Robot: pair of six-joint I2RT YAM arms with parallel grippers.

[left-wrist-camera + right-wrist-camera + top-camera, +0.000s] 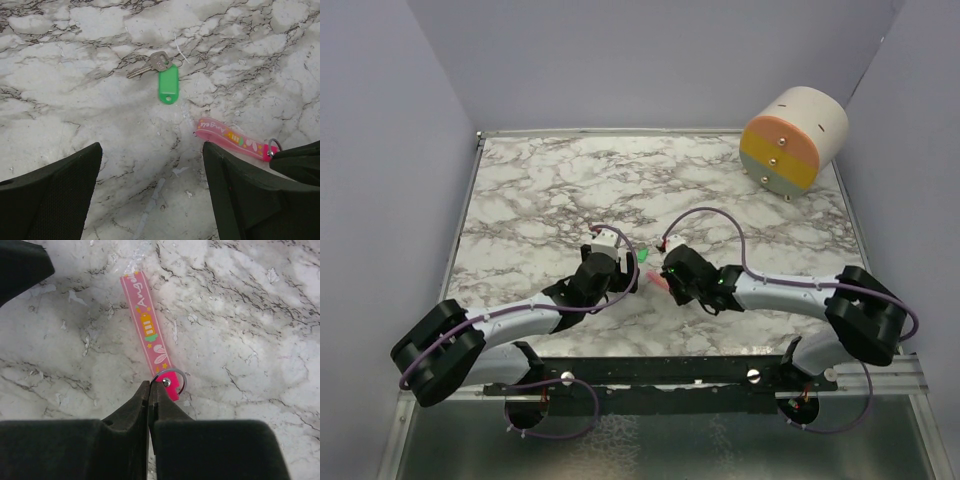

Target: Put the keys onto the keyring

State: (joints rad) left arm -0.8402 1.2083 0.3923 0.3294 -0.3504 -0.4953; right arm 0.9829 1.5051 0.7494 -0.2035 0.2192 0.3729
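A bright green tag [168, 84] with a silver key [150, 64] on it lies flat on the marble. It shows as a green speck in the top view [650, 257]. A pink-red printed strap [148, 330] lies beside it [230, 138], with a small metal keyring [175, 377] at its near end. My right gripper [149, 386] is shut, its tips pinching the keyring's edge against the table. My left gripper [151, 155] is open and empty just short of the green tag, and the strap's tip is by its right finger [225, 180].
A cream cylinder with an orange, yellow and green face [795, 140] lies at the back right corner. Grey walls close in the marble table [540, 190] on three sides. The two wrists [595, 270] almost meet at the table's middle.
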